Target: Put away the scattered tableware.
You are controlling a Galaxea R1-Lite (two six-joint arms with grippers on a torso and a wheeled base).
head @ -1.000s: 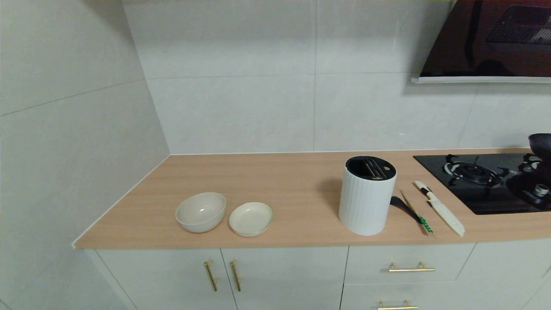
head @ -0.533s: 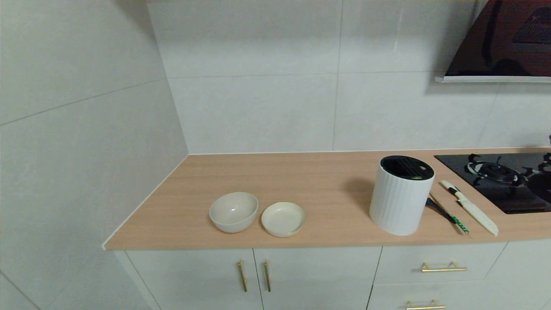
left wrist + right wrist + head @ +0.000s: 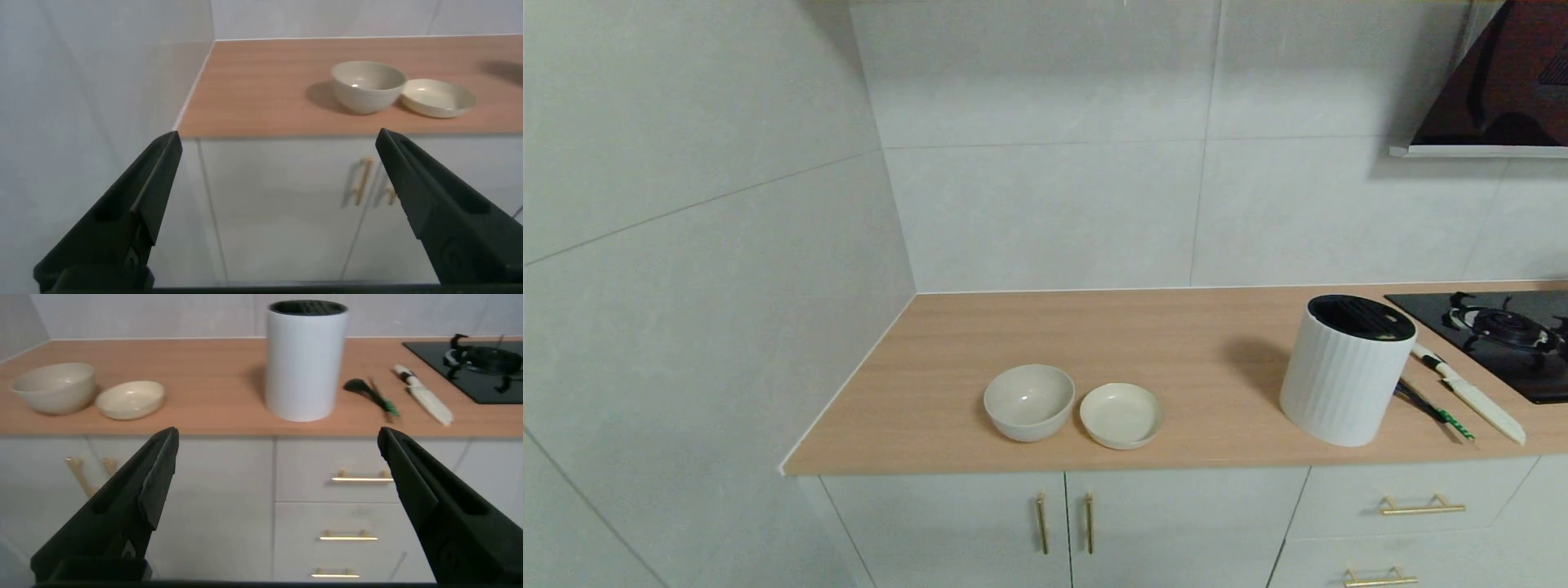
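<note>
Left gripper (image 3: 276,139) & right gripper (image 3: 276,434) both spread wide, empty, out in front of counter (image 3: 1176,335); bowl (image 3: 1028,400) just beside dish (image 3: 1121,414) near front edge; knife (image 3: 1470,394), chopsticks (image 3: 1439,412) lie by holder (image 3: 1346,371); approach step, I'd say; next: close in, grasp 1st item.

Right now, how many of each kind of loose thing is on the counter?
Bowl: 1
Dish: 1
Holder: 1
Spoon: 1
Chopsticks: 1 set
Knife: 1
Total: 6
</note>
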